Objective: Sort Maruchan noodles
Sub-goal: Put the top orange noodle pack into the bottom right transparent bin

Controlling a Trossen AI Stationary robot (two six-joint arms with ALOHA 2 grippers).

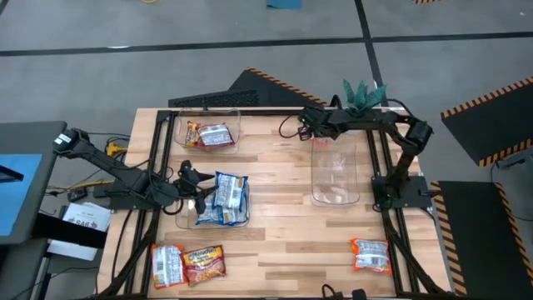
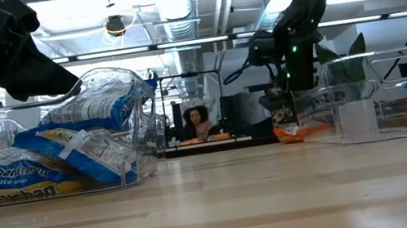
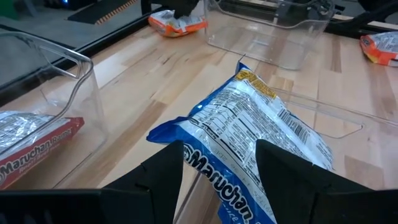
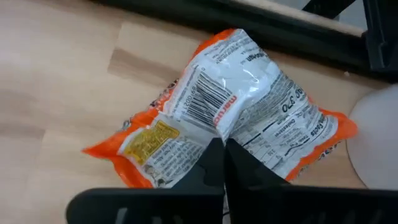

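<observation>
Several blue-and-white Maruchan packets (image 1: 223, 200) lie piled in a clear bin (image 1: 241, 218) at the table's left. The top packet (image 3: 249, 134) leans tilted on the pile and against the bin's rim. My left gripper (image 3: 221, 168) is open, a finger on either side of that packet's near end; whether they touch it, I cannot tell. At the far edge my right gripper (image 4: 219, 155) is shut on an orange packet (image 4: 236, 118), left of the empty clear bin (image 1: 336, 171). My right gripper pinches the orange packet's middle (image 4: 219, 127) between its two fingers, coming from above and pointing down. The wrapper is drawn up into a ridge at the fingers. Both ends (image 4: 130, 146) slope down toward the wood; whether they still rest on it, I cannot tell.
A far-left bin (image 1: 208, 133) holds red packets. Two packets (image 1: 187, 265) lie on the near left of the table and an orange one (image 1: 371, 254) on the near right. A green plant (image 1: 362, 98) stands at the far right. A person (image 2: 198, 121) sits beyond the table.
</observation>
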